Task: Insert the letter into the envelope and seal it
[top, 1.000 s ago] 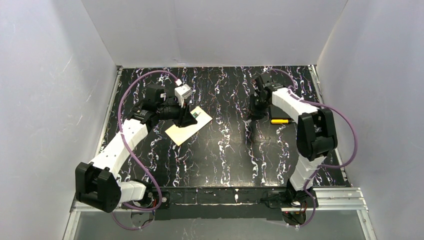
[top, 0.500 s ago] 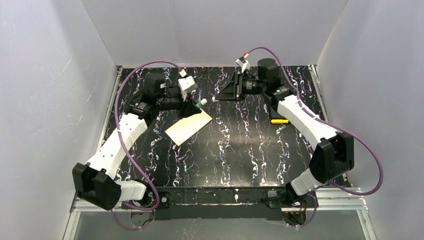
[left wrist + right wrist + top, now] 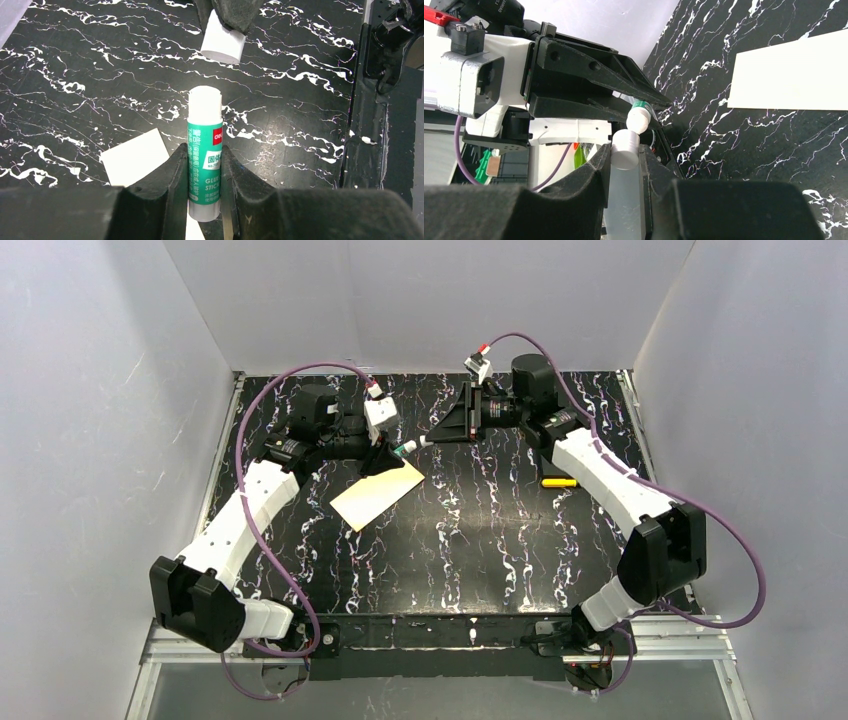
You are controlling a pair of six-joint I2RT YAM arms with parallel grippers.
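Note:
The cream envelope [image 3: 378, 493] lies flat on the black marbled table, left of centre. It shows as a pale corner in the left wrist view [image 3: 134, 157] and as a pale oblong in the right wrist view [image 3: 791, 77]. The letter is not visible. My left gripper [image 3: 392, 450] [image 3: 205, 150] is shut on a green glue stick [image 3: 205, 150], held above the envelope's far corner. My right gripper [image 3: 430, 438] [image 3: 624, 150] is shut on the stick's translucent white cap [image 3: 624, 150]. The cap [image 3: 223, 42] faces the stick's white tip [image 3: 639, 117], close to it but apart.
A yellow pen [image 3: 558, 481] lies on the table right of centre, under the right arm. White walls enclose the table on the left, back and right. Purple cables loop above both arms.
Both grippers rose from the table. The right one swung from beside the yellow pen to the back centre, and its cap has closed in on the glue stick's tip.

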